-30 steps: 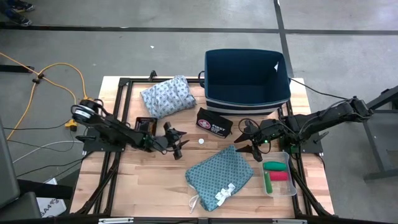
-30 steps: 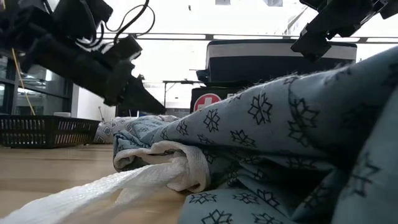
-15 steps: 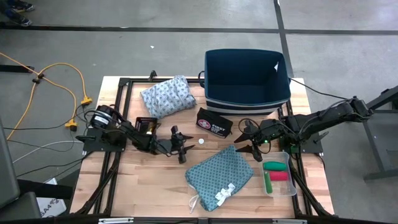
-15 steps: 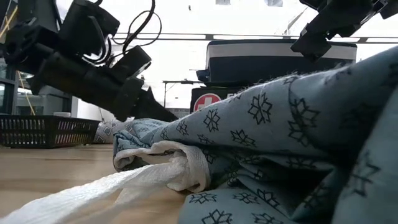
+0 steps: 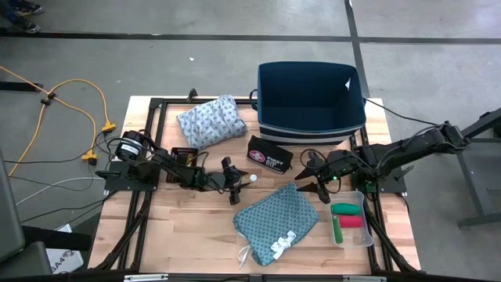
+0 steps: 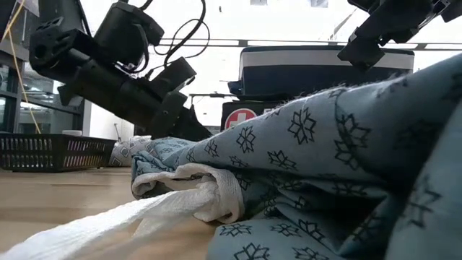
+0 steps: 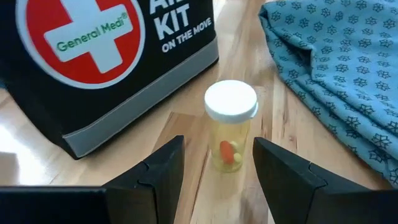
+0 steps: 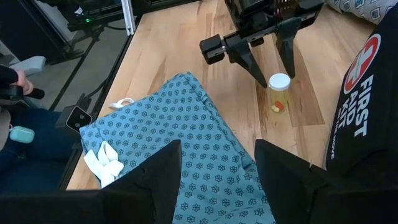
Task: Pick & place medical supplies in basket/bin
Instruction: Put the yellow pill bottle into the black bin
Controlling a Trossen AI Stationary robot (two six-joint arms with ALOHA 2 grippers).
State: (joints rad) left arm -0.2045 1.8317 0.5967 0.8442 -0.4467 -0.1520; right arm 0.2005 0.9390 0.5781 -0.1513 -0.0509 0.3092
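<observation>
While teal cloth (image 6: pixel 317 166) fills the low view, the first-aid kit (image 6: pixel 249 115) barely shows.

The pill bottle (image 5: pixel 253 178) stands on the worktop (image 5: pixel 188 235) between the first-aid kit (image 5: pixel 270 154) and the cloth (image 5: pixel 275 216), bin (image 5: pixel 311 94) behind.

Both arms are dark and boxy, each with black cables looped along it. Each gripper (image 7: pixel 214 171) (image 8: pixel 217 177) ends in two black, wedge-shaped fingers.
</observation>
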